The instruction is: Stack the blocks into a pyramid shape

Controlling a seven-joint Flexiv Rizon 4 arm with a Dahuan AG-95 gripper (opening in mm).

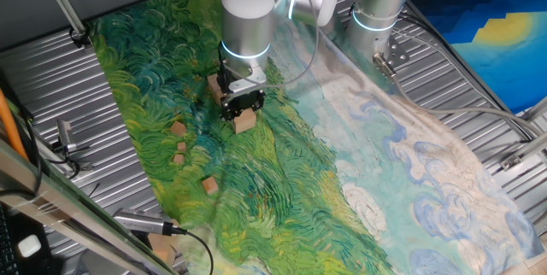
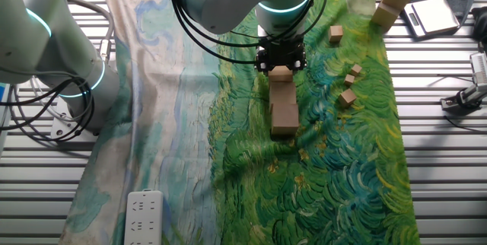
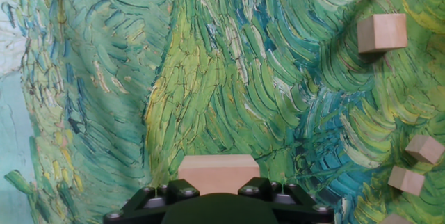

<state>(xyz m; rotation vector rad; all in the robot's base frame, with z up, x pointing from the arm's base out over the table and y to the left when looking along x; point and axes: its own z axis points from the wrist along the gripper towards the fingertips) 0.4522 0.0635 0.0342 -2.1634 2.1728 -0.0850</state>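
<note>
On the cloth, centre: gripper [image 2: 281, 68] points down over the green painted cloth [image 2: 335, 161], just above a block [image 2: 281, 72]
Fingers: not closed onto that block — hand view shows the tan block [image 3: 218, 171] at the bottom edge, beyond the dark finger parts
That block's height: bottom looks near the cloth in one fixed view [image 1: 244, 120]; contact cannot be told
Row of large blocks: in the other fixed view, tan blocks [image 2: 284, 108] lie in a line just beside the one under the gripper, touching each other; exact count unclear
Small blocks: scattered on the green part [image 2: 352, 84], well apart from the row — three show at the hand view's right edge [image 3: 382, 33]
Off-cloth blocks: two stacked at the surface's far corner [image 2: 395, 0]
Surface: ribbed metal [image 2: 449, 161]
Other: white power strip [image 2: 144, 216] near the cloth's pale end
</note>
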